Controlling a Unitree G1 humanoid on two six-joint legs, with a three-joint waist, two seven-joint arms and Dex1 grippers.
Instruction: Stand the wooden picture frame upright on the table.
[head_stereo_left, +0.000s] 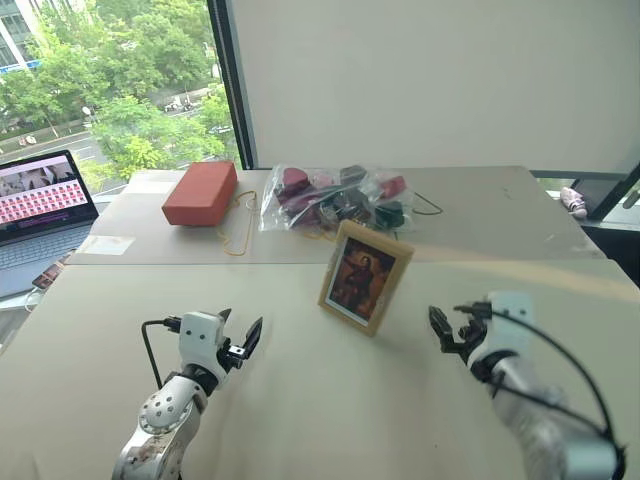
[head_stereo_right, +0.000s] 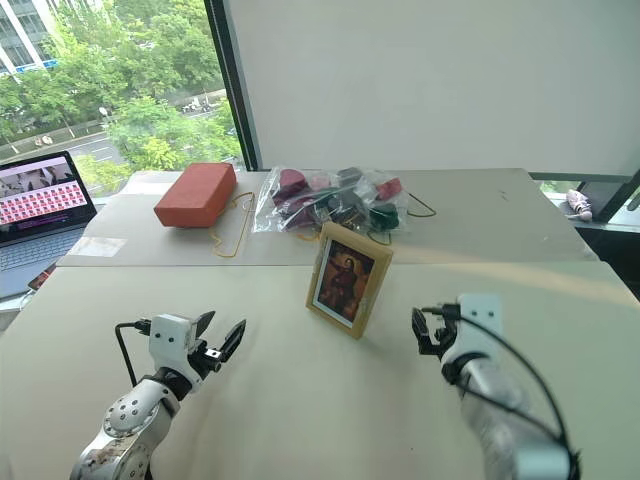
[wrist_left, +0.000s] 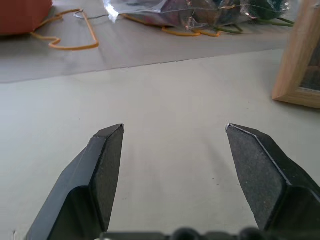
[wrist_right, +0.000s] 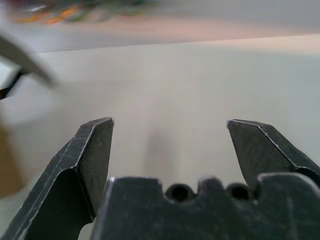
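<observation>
Two robot hands sit closest, low over the big pale beige flat table (head_stereo_left: 300, 420), one on each side of the small light-wood picture frame (head_stereo_left: 365, 276). On the frame's left is the left gripper (head_stereo_left: 247, 338), with its two black fingers spread apart and nothing between them. On the frame's right is the right gripper (head_stereo_left: 441, 328), and its black fingers are also spread apart and empty. Neither hand touches the frame. The frame is a little farther away than both hands and sits between them, so each hand would have to go forward and inward to reach it. The right gripper looks a bit nearer to the frame than the left one. The frame is already standing up on the table on its short bottom edge, so its long side runs up and down. It leans back a little, and its front, with a dark reddish painting of a figure, faces toward the hands. To me the job looks done, or very nearly done. Behind the frame lies a clear plastic bag (head_stereo_left: 335, 195) full of dark red and green things. Behind the frame and off to its left is a red brick-shaped block (head_stereo_left: 200, 193), with a thin orange cord (head_stereo_left: 238, 232) beside it. Farthest to the frame's left is an open laptop (head_stereo_left: 40, 205).
</observation>
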